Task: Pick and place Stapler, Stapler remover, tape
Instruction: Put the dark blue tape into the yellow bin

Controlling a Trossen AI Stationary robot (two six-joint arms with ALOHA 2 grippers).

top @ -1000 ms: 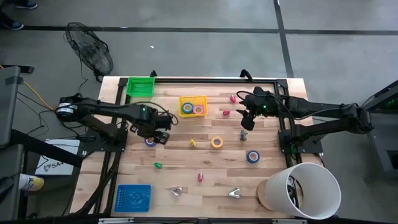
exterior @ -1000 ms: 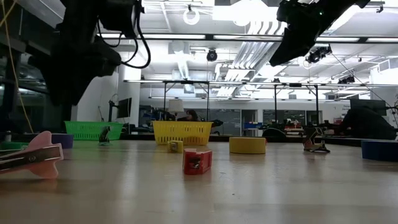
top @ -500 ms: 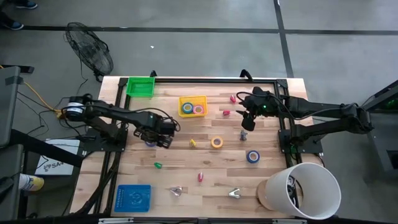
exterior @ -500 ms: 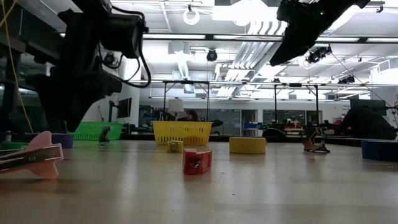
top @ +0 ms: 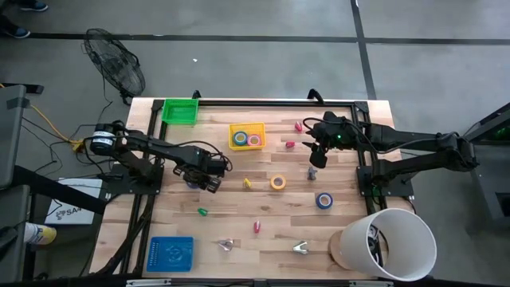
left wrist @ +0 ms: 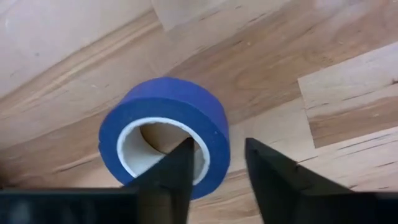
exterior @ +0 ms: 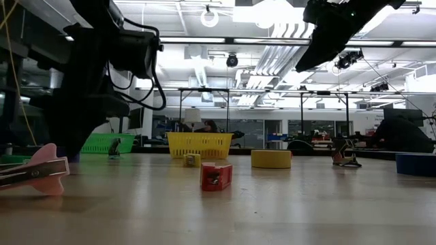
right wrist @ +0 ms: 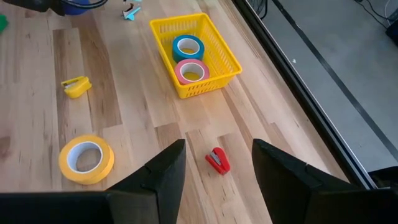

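Observation:
In the left wrist view a blue tape roll (left wrist: 168,102) lies flat on the wood with its open centre up. My left gripper (left wrist: 217,158) is open right over it, pointing down. One finger (left wrist: 177,168) is over the hole and the other (left wrist: 267,171) is outside the ring's wall. In the high view this gripper (top: 204,172) covers most of that roll (top: 191,182) at the table's left middle. My right gripper (top: 316,156) hangs open above the table's far right part. A yellow roll (top: 277,182) and another blue roll (top: 323,200) lie flat. Two staple removers (top: 226,245) (top: 300,249) rest near the front edge. My left gripper comes at the blue tape roll from above with its fingers on either side of the ring's wall (left wrist: 214,134), one over the hole and one outside. Whether either finger touches the roll, I cannot tell. The roll lies flat on the table.
A yellow basket (top: 247,135) holds a blue and a pink roll. A green basket (top: 180,110) sits at the far left corner, a blue tray (top: 170,253) at the near left and a white bucket (top: 388,243) at the near right. Small red, green and yellow pieces are scattered mid-table.
My left gripper has come down toward the blue tape roll. The right arm has kept still, and nothing on the table has moved.

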